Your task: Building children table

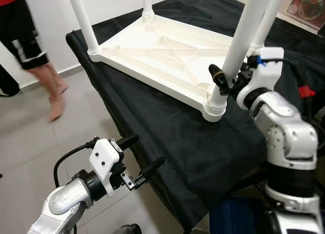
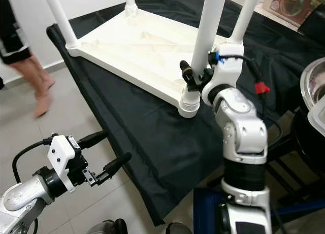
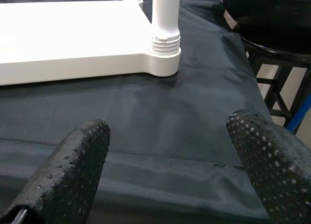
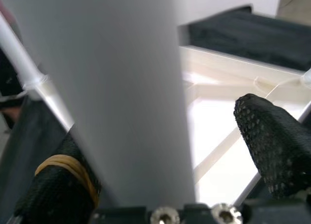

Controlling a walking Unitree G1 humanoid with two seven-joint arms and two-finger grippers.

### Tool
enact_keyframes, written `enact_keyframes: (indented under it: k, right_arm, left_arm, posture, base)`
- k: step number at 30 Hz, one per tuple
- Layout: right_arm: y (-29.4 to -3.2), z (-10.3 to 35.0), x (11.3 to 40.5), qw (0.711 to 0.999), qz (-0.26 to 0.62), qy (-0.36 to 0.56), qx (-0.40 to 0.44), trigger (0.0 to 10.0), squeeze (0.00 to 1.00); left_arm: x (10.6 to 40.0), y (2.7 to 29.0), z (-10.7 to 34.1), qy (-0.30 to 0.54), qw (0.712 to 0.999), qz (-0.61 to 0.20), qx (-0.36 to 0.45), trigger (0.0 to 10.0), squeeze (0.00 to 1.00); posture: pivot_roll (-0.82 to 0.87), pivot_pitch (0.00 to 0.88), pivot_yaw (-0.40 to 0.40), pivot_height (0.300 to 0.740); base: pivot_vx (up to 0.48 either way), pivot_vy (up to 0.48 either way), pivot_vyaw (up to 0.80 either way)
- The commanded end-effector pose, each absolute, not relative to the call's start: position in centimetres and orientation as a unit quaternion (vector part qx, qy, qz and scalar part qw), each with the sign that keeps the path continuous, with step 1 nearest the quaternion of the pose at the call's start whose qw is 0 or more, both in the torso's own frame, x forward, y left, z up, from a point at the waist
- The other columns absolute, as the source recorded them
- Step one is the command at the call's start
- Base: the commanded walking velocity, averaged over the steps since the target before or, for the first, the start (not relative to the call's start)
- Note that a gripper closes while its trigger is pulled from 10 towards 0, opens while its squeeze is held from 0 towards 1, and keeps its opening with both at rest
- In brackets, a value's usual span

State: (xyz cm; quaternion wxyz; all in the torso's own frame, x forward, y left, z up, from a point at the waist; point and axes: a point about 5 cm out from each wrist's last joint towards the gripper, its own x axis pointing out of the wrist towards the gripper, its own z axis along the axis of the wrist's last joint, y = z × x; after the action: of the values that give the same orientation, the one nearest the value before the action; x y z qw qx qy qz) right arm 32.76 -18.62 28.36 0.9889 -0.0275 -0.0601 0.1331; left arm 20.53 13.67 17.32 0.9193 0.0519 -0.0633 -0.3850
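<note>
White children's table [image 1: 167, 54] is lying upside down on the black cloth [image 1: 167, 137], legs pointing up. My right gripper [image 1: 227, 77] is straddling the near corner leg [image 1: 242, 36] just above its threaded socket [image 1: 215, 104]; fingers look spread around it, grip uncertain. That socket is sitting well in from the cloth's front edge. My left gripper [image 1: 137, 160] is hovering wide open, empty, at the cloth's edge. A person's legs [image 1: 48, 76] are passing at far left.

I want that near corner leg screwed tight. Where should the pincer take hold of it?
Grip the white leg low on its round shaft, just above the threaded collar, coming from the near right side, where the right pincer now straddles it. The smooth upright tube suits opposing fingers.
</note>
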Motion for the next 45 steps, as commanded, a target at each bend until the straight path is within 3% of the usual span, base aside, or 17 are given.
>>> enact_keyframes:
  k: [1,3,12,13,14,15,16,17,25,31,33,34,36,43,44,45]
  right_arm:
    - [-19.1,29.2,32.8,0.979,0.187,-0.075,-0.035,10.0,0.00]
    - [-19.9,29.7,32.9,0.967,0.237,-0.075,-0.053,10.0,0.00]
    - [-22.2,30.7,33.7,0.949,0.303,-0.071,-0.060,10.0,0.00]
    - [-22.3,30.9,33.7,0.947,0.309,-0.072,-0.054,8.6,0.00]
    - [-22.3,30.9,33.7,0.947,0.309,-0.072,-0.054,8.6,0.00]
    - [-22.5,31.0,33.8,0.945,0.312,-0.074,-0.055,1.5,0.00]
    - [-22.5,31.0,33.8,0.945,0.312,-0.074,-0.055,1.5,0.00]
    - [-22.4,30.9,33.8,0.942,0.323,-0.074,-0.051,0.0,0.00]
    - [-21.7,30.2,33.5,0.940,0.331,-0.073,-0.048,0.0,0.00]
    - [-21.3,29.3,33.5,0.969,0.231,-0.062,-0.069,0.0,0.00]
    - [-21.5,27.8,33.3,0.989,0.114,-0.035,-0.093,0.0,0.00]
    - [-21.5,27.8,33.3,0.989,0.114,-0.035,-0.093,0.0,0.00]
    - [-21.8,26.6,32.8,0.995,0.027,-0.007,-0.094,0.0,0.00]
    - [-19.4,25.9,31.9,0.998,0.000,-0.010,-0.064,0.0,0.00]
    - [-19.2,25.9,31.8,0.998,0.002,-0.010,-0.059,10.0,0.00]
    - [-19.2,25.9,31.8,0.998,0.002,-0.010,-0.059,10.0,0.00]
  left_arm:
    - [20.4,13.7,16.7,-0.047,0.919,-0.389,0.050,10.0,0.00]
    - [20.4,13.6,16.8,-0.048,0.918,-0.389,0.050,10.0,0.00]
    - [20.2,13.6,16.9,-0.047,0.919,-0.389,0.051,10.0,0.00]
    - [20.1,13.6,16.9,-0.047,0.919,-0.388,0.051,10.0,0.00]
    - [20.1,13.6,16.9,-0.047,0.919,-0.388,0.051,10.0,0.00]
    - [20.1,13.7,16.9,-0.047,0.919,-0.388,0.051,10.0,0.00]
    - [20.1,13.7,16.9,-0.047,0.919,-0.388,0.051,10.0,0.00]
    - [20.1,13.7,16.9,-0.047,0.919,-0.388,0.051,10.0,0.00]
    - [20.2,13.7,17.0,-0.048,0.919,-0.387,0.053,10.0,0.00]
    - [20.2,13.8,17.0,-0.048,0.920,-0.386,0.051,10.0,0.00]
    - [20.3,13.7,16.9,-0.048,0.920,-0.386,0.051,10.0,0.00]
    - [20.3,13.7,16.9,-0.048,0.920,-0.386,0.051,10.0,0.00]
    - [20.3,13.6,16.9,-0.049,0.919,-0.387,0.050,10.0,0.00]
    - [20.3,13.5,16.9,-0.050,0.919,-0.389,0.050,10.0,0.00]
    - [20.4,13.5,16.9,-0.049,0.918,-0.389,0.049,10.0,0.00]
    - [20.4,13.5,16.9,-0.049,0.918,-0.389,0.049,10.0,0.00]
  posture:
    - [-0.01,0.201,-0.011,0.740]
    - [-0.01,0.198,-0.014,0.740]
    - [0.00,0.205,-0.013,0.740]
    - [0.00,0.205,-0.012,0.740]
    - [0.00,0.205,-0.012,0.740]
    - [0.00,0.206,-0.012,0.740]
    - [0.00,0.206,-0.012,0.740]
    - [0.00,0.206,-0.012,0.740]
    - [0.00,0.208,-0.013,0.740]
    - [0.00,0.209,-0.014,0.740]
    - [-0.01,0.207,-0.013,0.740]
    - [-0.01,0.207,-0.013,0.740]
    - [-0.01,0.206,-0.013,0.740]
    - [-0.01,0.207,-0.008,0.740]
    - [-0.02,0.207,-0.010,0.740]
    - [-0.02,0.207,-0.010,0.740]
  base:
    - [0.000,0.000,0.00]
    - [0.000,0.000,0.00]
    - [0.000,0.000,0.00]
    - [0.000,0.000,0.00]
    - [0.000,0.000,0.00]
    - [0.000,0.000,0.00]
    - [0.000,0.000,0.00]
    - [0.000,0.000,0.00]
    - [0.000,0.000,0.00]
    - [0.000,0.000,0.00]
    - [0.000,0.000,0.00]
    - [0.000,0.000,0.00]
    - [0.000,0.000,0.00]
    - [0.000,0.000,0.00]
    - [0.000,0.000,0.00]
    - [0.000,0.000,0.00]
